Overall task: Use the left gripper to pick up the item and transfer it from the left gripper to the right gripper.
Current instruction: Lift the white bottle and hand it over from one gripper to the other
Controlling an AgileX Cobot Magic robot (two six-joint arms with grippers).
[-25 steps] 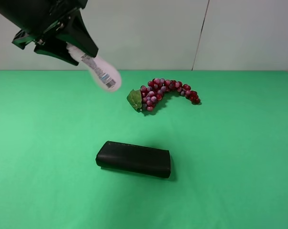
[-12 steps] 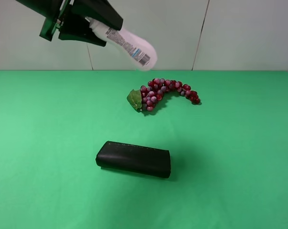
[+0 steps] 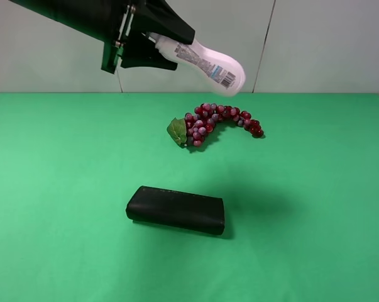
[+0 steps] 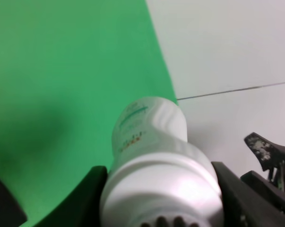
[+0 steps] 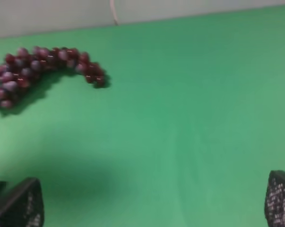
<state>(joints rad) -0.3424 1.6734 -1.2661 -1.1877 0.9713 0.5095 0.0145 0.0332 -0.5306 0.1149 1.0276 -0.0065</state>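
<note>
a: where is the item (image 3: 205,63)?

b: up in the air, clamped in the left gripper (image 3: 183,50), in front of the pale wall (image 3: 315,44) and well above the far part of the green tabletop (image 3: 315,207). in the high view it hangs over the red grape bunch (image 3: 214,123), well apart from it.

a: which way does it lie?

b: its long axis runs nearly level, tilted a little. the cap end sits back between the fingers (image 4: 85,198), toward the left of the high view; the rounded base points right and slightly down, away from the arm.

a: and its look?

b: a small white plastic bottle, pinched at the waist, with a printed label and a barcode near the base. the left wrist view shows green lettering on the body and just a few black ribs of the cap at the frame's edge (the rest of the cap is hidden).

a: the left fingers, then?

b: closed on the neck end, one on each side, touching the bottle.

a: the right gripper (image 5: 149,203)?

b: seen in its own wrist view. its fingers stand wide apart with nothing between them, above bare green cloth, the grapes farther off.

a: anything else?

b: a black oblong case (image 3: 175,209) lies flat on the near middle of the tabletop, apart from the grapes.
</note>
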